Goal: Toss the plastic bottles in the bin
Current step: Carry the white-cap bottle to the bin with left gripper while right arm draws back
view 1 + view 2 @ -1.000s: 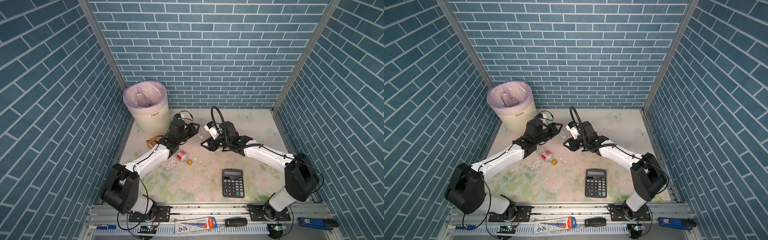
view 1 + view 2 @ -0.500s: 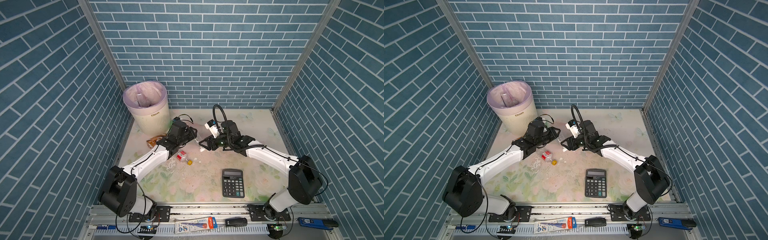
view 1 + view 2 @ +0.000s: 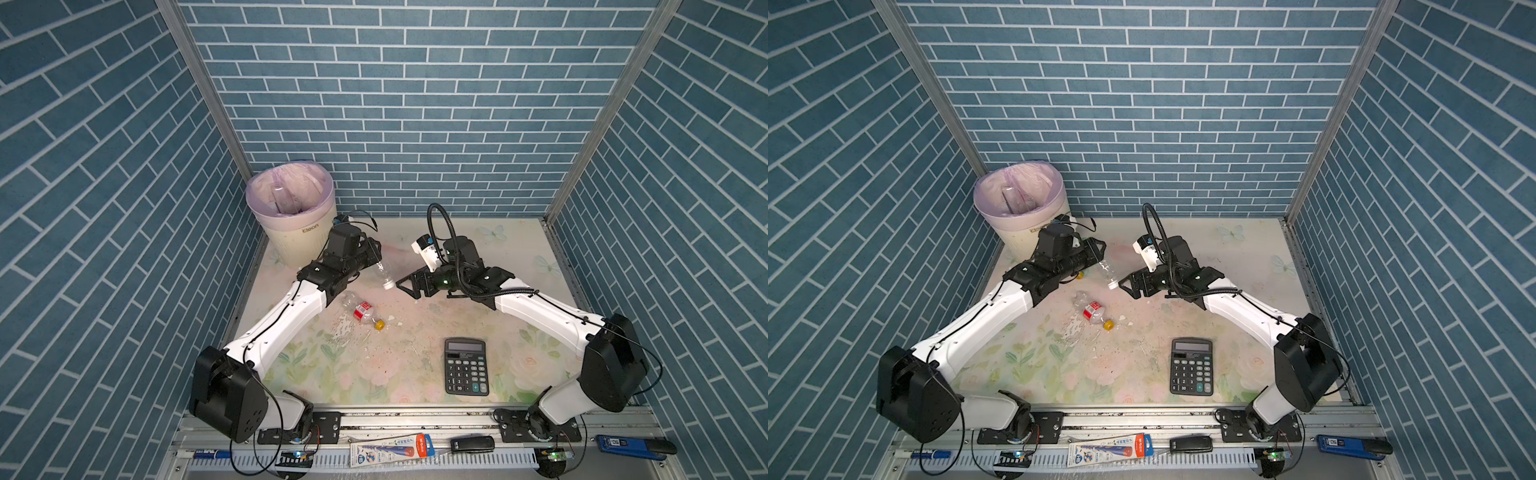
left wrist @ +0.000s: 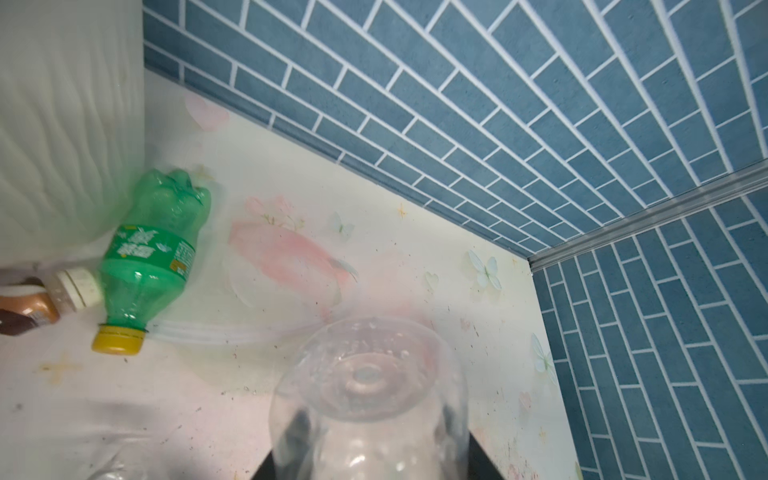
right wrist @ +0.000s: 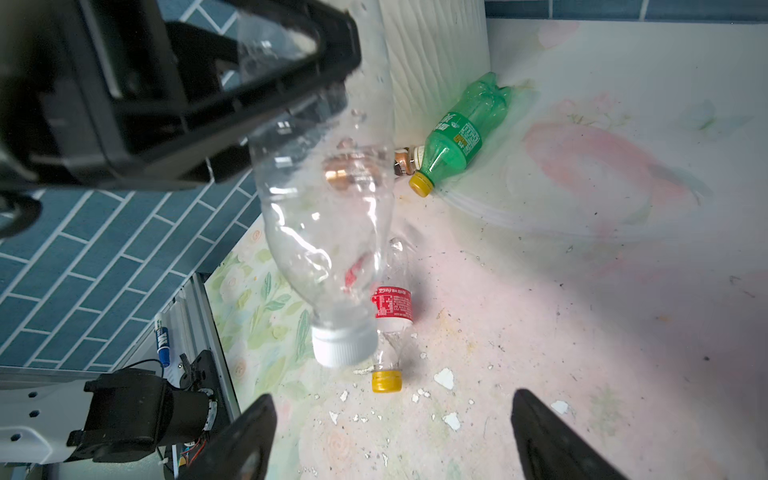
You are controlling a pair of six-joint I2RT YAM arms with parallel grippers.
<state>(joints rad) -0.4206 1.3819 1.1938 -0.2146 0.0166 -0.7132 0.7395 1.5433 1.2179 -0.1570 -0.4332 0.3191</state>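
Observation:
A clear bottle [image 3: 383,271] [image 5: 328,232] with a white cap [image 5: 343,345] hangs cap-down above the table. My left gripper [image 3: 373,254] [image 3: 1097,252] [image 4: 370,457] is shut on its base end. My right gripper [image 3: 409,286] [image 3: 1129,286] [image 5: 395,440] stands open just right of the cap, touching nothing. On the table lie a red-labelled bottle [image 3: 362,311] [image 5: 392,307] with a yellow cap, a green bottle [image 4: 153,253] [image 5: 457,137] against the bin, and a brown bottle [image 4: 25,311] beside it. The cream bin [image 3: 299,245] [image 3: 1017,243] at the back left holds a clear bottle [image 3: 282,195].
A black calculator [image 3: 466,372] [image 3: 1192,365] lies at the front right of the floral table. Brick-patterned walls close in the left, back and right sides. White paint flakes are scattered near the red-labelled bottle.
My right gripper has opened, let go of the clear bottle's cap end and risen a little. The left gripper keeps the bottle.

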